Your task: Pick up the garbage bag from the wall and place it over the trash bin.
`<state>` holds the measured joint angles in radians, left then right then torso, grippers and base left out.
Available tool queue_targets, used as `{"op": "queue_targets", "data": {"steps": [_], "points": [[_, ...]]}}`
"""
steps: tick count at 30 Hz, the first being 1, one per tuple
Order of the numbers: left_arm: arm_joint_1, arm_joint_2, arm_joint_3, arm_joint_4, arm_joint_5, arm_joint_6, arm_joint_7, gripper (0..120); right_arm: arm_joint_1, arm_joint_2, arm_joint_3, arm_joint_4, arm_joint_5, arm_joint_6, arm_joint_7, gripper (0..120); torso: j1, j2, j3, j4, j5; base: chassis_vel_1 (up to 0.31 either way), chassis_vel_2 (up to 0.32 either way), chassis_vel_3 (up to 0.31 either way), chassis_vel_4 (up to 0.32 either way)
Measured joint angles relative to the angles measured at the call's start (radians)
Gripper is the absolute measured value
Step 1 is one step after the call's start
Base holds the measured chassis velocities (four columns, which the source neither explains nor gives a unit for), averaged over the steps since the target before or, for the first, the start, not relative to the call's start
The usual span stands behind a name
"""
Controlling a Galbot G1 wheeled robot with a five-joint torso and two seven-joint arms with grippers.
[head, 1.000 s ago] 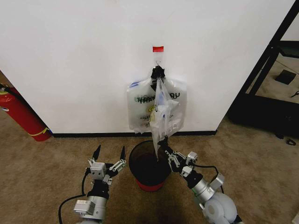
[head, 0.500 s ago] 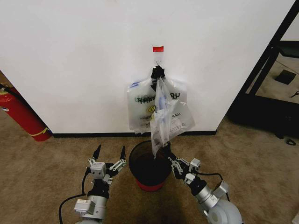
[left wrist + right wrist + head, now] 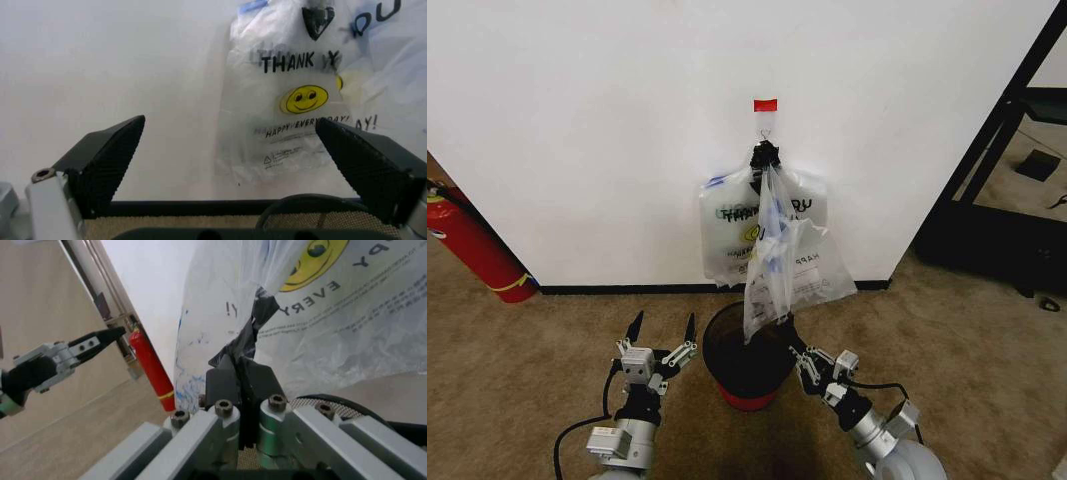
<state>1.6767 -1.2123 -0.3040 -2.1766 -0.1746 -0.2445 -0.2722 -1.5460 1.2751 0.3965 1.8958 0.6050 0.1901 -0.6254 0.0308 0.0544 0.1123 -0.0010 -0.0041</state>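
Landmark for all positions: the small round black wire-mesh trash bin [image 3: 747, 358] with a red base, standing on the brown carpet floor just in front of the plain white wall [image 3: 607, 140]. My right gripper [image 3: 784, 325] is just above the bin's rim on my right side; its jaws are closed on a black tab attached to the thin, see-through plastic garbage bag [image 3: 779, 270] with a yellow smiley print and blue streaks. The right wrist view confirms this: the two dark pads are pressed together with the black tab between them. The bag runs from my jaws up over the bin to the metal hook [image 3: 767, 132] on the wall, directly above the bin and just below the small red tape patch [image 3: 766, 105]. Its upper end is still at the black tie with the flat bundle of similar "THANK YOU" bags [image 3: 732, 235], which hangs against the wall behind it. My left gripper [image 3: 663, 328] is beside the bin on my left, at rim height, jaws wide open and holding nothing. A red fire extinguisher [image 3: 472, 245] stands well to the left of the bin, against the wall. Task status, as judged: the grasp is done; the bag is not yet off the hook. Remaining: detach it, open its mouth, and fit it over the bin rim.
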Motion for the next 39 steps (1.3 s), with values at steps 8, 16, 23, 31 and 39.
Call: {"op": "queue_targets", "data": {"steps": [8, 16, 23, 31, 39], "points": [[-0.002, 0.0, 0.002, 0.001, -0.001, 0.0, 0.0, 100, -0.03, 0.003, 0.009, 0.001, -0.03, 0.023, -0.019, 0, 0.0, 0.0, 0.0, 0.0, 0.0, 0.0, 0.0, 0.0, 0.0], [-0.002, 0.003, 0.003, 0.001, -0.001, -0.001, 0.001, 100, -0.064, 0.01, 0.022, 0.01, -0.063, 0.045, -0.037, 0, 0.0, 0.0, 0.0, 0.0, 0.0, 0.0, 0.0, 0.0, 0.0], [-0.005, 0.004, 0.003, 0.001, -0.002, -0.001, 0.001, 100, -0.08, 0.015, 0.029, 0.01, -0.083, 0.063, -0.052, 0, 0.0, 0.0, 0.0, 0.0, 0.0, 0.0, 0.0, 0.0, 0.0], [-0.007, 0.005, 0.003, 0.004, -0.008, -0.001, 0.001, 100, -0.101, 0.015, 0.034, 0.005, -0.093, 0.08, -0.061, 0, 0.0, 0.0, 0.0, 0.0, 0.0, 0.0, 0.0, 0.0, 0.0], [-0.006, 0.004, 0.003, 0.007, -0.009, -0.004, 0.002, 100, -0.127, 0.02, 0.041, 0.004, -0.114, 0.1, -0.076, 0, 0.0, 0.0, 0.0, 0.0, 0.0, 0.0, 0.0, 0.0, 0.0]]}}
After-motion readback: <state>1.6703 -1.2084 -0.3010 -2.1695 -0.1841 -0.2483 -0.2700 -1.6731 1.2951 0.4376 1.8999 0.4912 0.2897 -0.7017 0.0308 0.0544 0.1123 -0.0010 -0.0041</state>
